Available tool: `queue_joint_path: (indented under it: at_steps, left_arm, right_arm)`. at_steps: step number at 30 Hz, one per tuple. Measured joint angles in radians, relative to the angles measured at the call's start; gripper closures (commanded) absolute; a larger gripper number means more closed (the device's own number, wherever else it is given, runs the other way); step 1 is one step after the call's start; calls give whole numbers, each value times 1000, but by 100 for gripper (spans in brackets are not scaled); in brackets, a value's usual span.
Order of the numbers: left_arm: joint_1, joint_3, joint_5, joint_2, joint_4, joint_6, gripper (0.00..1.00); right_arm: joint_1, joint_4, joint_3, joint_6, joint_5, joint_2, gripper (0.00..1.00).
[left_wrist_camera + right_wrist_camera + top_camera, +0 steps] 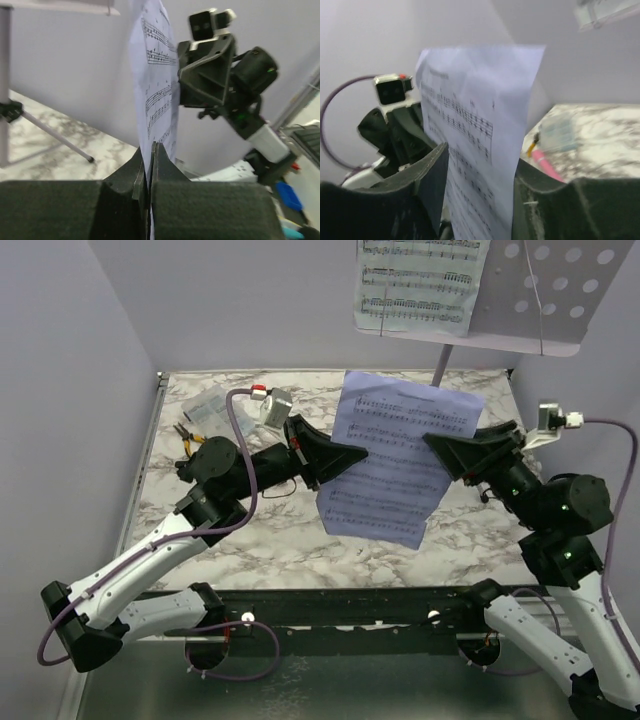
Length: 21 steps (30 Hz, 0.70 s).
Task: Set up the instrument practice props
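Note:
A printed sheet-music page (pixel 400 455) hangs in the air over the table, and my left gripper (pixel 360 452) is shut on its left edge. In the left wrist view the page (pixel 155 75) rises from between the closed fingers of the left gripper (pixel 151 147). My right gripper (pixel 432 442) is at the page's right edge, jaws apart. In the right wrist view the page (pixel 480 115) passes loosely through the gap of the right gripper (pixel 480 160). Another page (pixel 420 285) rests on the lavender music-stand desk (pixel 545 300) at the back right. A slim pink object (pixel 545 164) lies on the table.
Orange-handled pliers (pixel 188 437) and a clear plastic box (pixel 215 410) lie at the table's back left. The stand's thin pole (pixel 441 365) rises behind the held page, and a tripod leg (pixel 55 135) slants across the marble top. Grey walls close in the left and back.

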Motion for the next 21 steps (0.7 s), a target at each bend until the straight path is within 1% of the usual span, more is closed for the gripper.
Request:
queue_joint_path:
  at_steps: [3, 4, 5, 7, 10, 13, 16, 19, 21]
  left_arm:
    - [0, 71, -35, 53, -16, 117, 100]
    - [0, 117, -35, 88, -20, 177, 100]
    - [2, 135, -35, 103, -20, 196, 100]
    - [7, 220, -23, 163, -30, 279, 100]
    - [31, 333, 9, 243, -32, 338, 100]
    - [55, 442, 31, 317, -31, 389, 100]
    - [63, 550, 42, 391, -47, 423, 100]
    - [63, 671, 61, 473, -61, 445, 100]
    - [63, 743, 68, 523, -74, 455, 100]
  right_arm:
    - [1, -138, 182, -152, 167, 62, 40]
    - [1, -168, 229, -197, 228, 78, 38]
    - [1, -190, 280, -253, 294, 97, 37]
    - [1, -211, 353, -372, 420, 125, 37]
    - [1, -211, 431, -552, 594, 168, 36]
    - [1, -196, 502, -711, 716, 235, 35]
    - [1, -172, 595, -854, 820, 342, 34]
    - [1, -164, 700, -960, 885, 452, 34]
    - [1, -143, 718, -1027, 912, 502, 35]
